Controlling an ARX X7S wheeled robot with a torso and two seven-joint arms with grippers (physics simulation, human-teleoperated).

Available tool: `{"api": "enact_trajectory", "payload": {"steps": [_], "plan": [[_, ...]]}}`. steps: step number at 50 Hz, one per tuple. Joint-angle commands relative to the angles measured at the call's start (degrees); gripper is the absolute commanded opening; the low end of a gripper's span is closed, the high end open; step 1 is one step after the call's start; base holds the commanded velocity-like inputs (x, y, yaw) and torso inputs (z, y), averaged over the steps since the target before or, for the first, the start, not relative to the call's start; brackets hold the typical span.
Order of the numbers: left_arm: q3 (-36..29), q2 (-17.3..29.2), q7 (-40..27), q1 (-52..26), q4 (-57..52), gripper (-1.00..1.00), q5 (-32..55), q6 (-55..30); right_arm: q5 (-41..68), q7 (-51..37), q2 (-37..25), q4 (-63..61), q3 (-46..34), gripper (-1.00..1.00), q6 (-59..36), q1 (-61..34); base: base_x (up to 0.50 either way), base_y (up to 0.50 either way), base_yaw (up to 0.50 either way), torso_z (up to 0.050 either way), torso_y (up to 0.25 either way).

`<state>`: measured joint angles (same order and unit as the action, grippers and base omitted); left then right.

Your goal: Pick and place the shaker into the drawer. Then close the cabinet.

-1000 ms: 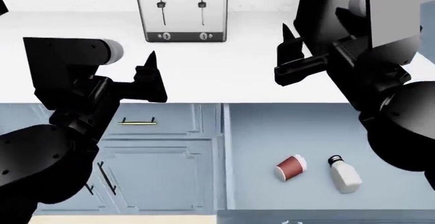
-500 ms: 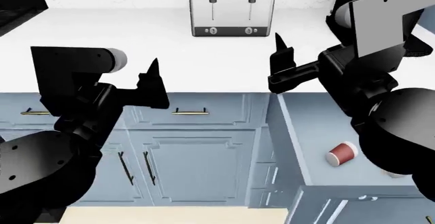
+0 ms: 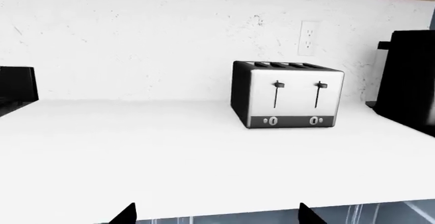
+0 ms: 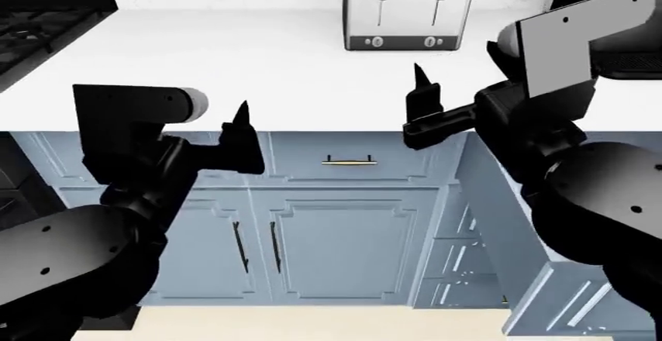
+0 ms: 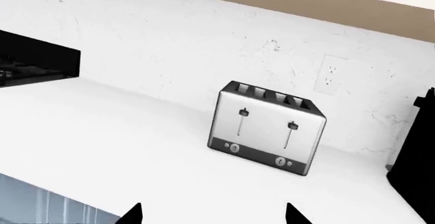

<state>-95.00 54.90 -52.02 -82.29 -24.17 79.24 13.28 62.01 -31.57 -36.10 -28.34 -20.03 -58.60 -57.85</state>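
Note:
The shaker is hidden in every view. The open blue-grey drawer point(image 4: 486, 194) juts out at the right edge of the head view, and my right arm covers most of its inside. The cabinet point(image 4: 342, 240) with panelled doors and a brass handle point(image 4: 349, 160) fills the middle under the white counter point(image 4: 259, 54). My left gripper point(image 4: 244, 116) is open and empty, held level with the counter edge. My right gripper point(image 4: 421, 81) is open and empty over the counter near the drawer's corner. Both wrist views show wide-apart fingertips, left point(image 3: 217, 216) and right point(image 5: 214, 216).
A silver toaster point(image 4: 408, 8) stands at the back of the counter and shows in both wrist views point(image 3: 286, 94) point(image 5: 268, 130). A black stove point(image 4: 42, 15) is at the far left. A black appliance point(image 3: 408, 96) stands to the right of the toaster.
The head view has swung left: the toaster and the drawer slid to the right, the red cup and the shaker went out of sight behind my right arm, the stove came into view.

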Motion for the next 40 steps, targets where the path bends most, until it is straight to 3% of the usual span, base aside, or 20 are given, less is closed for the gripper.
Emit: {"api": "enact_trajectory", "payload": {"steps": [1,9,14,24,27,30,40], "plan": [[-1.4,-8.3,1.6,6.8,13.5,1.0,-1.5,2.8,-9.8,7.4,4.5,11.7,-5.1,1.0,9.7,3.6,0.0,0.0,0.0,0.0,0.0],[-1.8,-20.2,5.7,13.3,37.1,1.0,-0.8,4.3,-20.0,17.0,13.3,34.1,-11.7,1.0,21.9,2.8,0.0,0.0,0.0,0.0,0.0],[-1.7,-26.4,9.9,17.2,51.4,1.0,-0.9,6.1,-24.2,21.9,18.3,50.0,-11.9,1.0,32.8,3.4,0.0,0.0,0.0,0.0,0.0],[0.4,-37.8,17.8,22.0,77.1,1.0,2.0,6.4,-27.7,28.4,25.8,73.7,-11.7,1.0,45.7,0.3,0.0,0.0,0.0,0.0,0.0],[1.1,-41.4,21.1,23.8,84.9,1.0,3.2,5.8,-28.5,32.3,30.4,88.5,-10.7,1.0,53.6,-1.7,0.0,0.0,0.0,0.0,0.0],[2.0,-48.0,26.7,26.9,98.2,1.0,4.4,5.2,-29.4,35.7,35.2,103.2,-9.7,1.0,61.5,-3.8,0.0,0.0,0.0,0.0,0.0],[3.7,-48.6,20.8,31.3,99.1,1.0,-0.1,2.3,-30.4,33.0,36.1,103.3,-2.0,1.0,60.0,5.0,0.0,0.0,0.0,0.0,0.0]]}}
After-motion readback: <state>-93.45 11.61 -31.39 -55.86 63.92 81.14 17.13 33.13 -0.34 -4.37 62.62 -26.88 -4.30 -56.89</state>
